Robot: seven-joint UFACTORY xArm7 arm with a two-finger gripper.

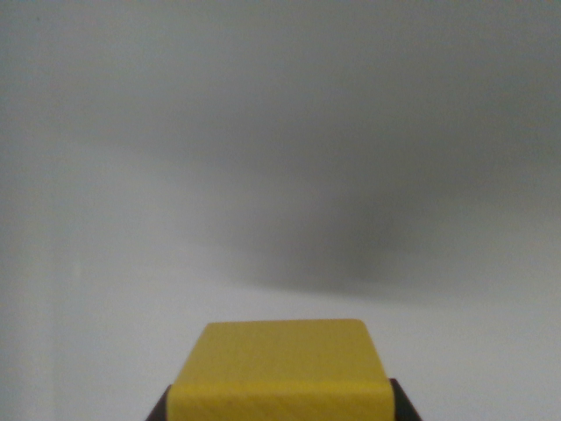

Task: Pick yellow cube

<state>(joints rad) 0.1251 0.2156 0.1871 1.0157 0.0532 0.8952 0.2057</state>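
Two dark finger tips of the gripper (pixel 280 405) peek out at the bottom centre of the frame, one on each side of the yellow cube (pixel 282 368), and we read them as clamped on it. Only slivers of the fingers show, so we judge the main risk is a shallow hold letting the cube slip or twist out if the arm jerks. Beyond it we see just a blurred pale grey surface (pixel 114 289) with a soft shadow at centre right, nothing blocking.
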